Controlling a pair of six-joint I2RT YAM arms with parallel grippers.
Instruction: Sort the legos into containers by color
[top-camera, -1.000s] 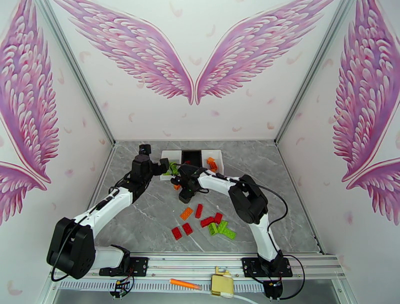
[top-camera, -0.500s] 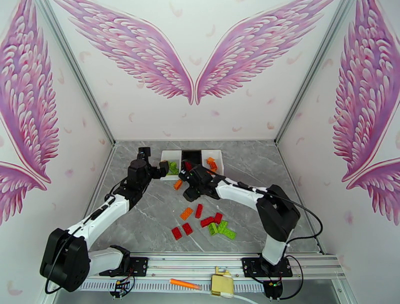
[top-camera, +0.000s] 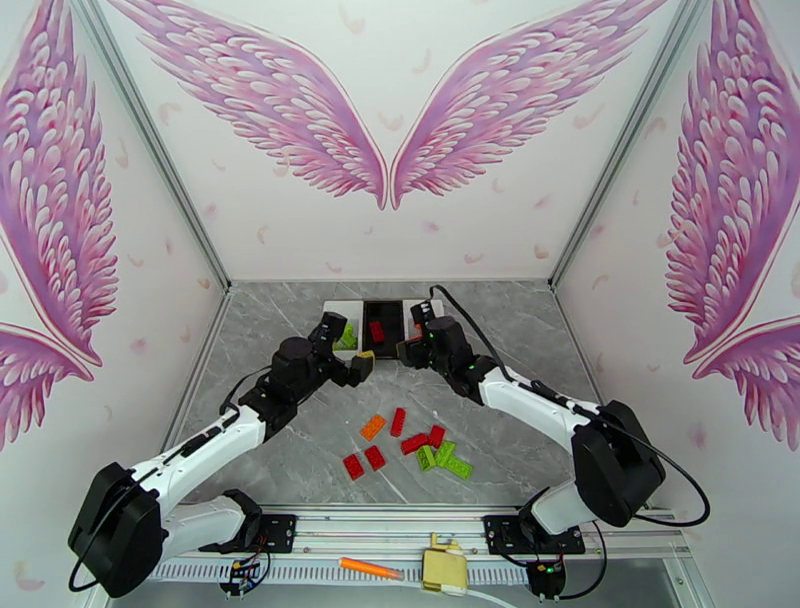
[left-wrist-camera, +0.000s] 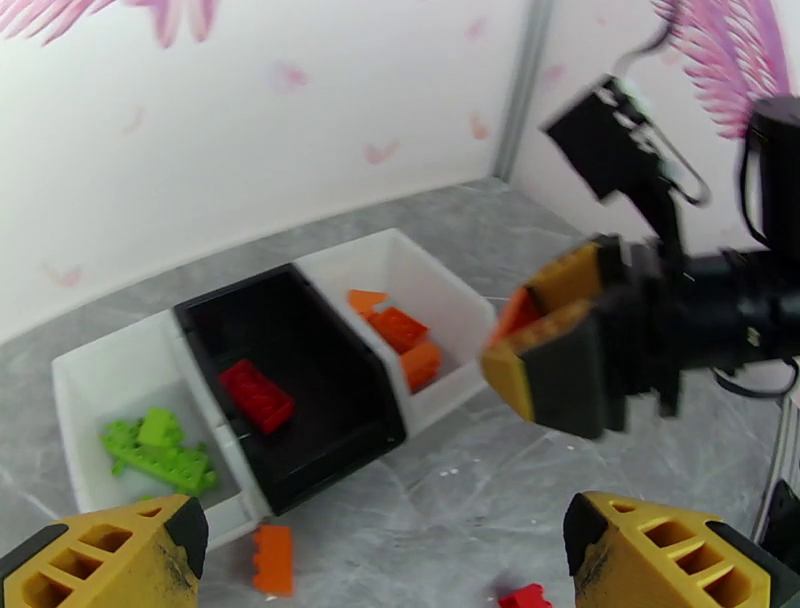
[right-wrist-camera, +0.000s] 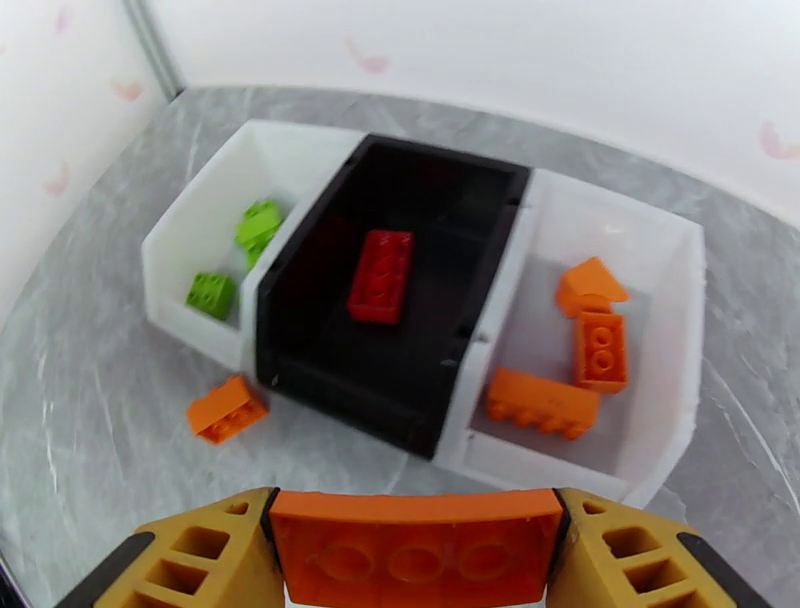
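Note:
Three trays stand side by side at the back. The left white tray (right-wrist-camera: 195, 235) holds green legos (left-wrist-camera: 155, 450). In the black tray (right-wrist-camera: 400, 390) lies one red brick (right-wrist-camera: 381, 275). The right white tray (right-wrist-camera: 660, 300) holds three orange bricks (right-wrist-camera: 600, 350). My right gripper (right-wrist-camera: 415, 550) is shut on an orange brick (right-wrist-camera: 415, 545), just in front of the trays (top-camera: 412, 348). My left gripper (left-wrist-camera: 390, 545) is open and empty, hovering before the trays (top-camera: 352, 362). A loose orange brick (right-wrist-camera: 226, 408) lies beside the black tray's front.
Several red, orange and green bricks (top-camera: 400, 445) lie scattered mid-table, nearer the arm bases. An orange stick (top-camera: 370, 569) and a yellow box (top-camera: 445, 570) rest on the front rail. Walls enclose the table on three sides.
My right gripper moved back and right, from the table's middle to the front of the right-hand trays. My left gripper drew away from the left tray, toward the near right.

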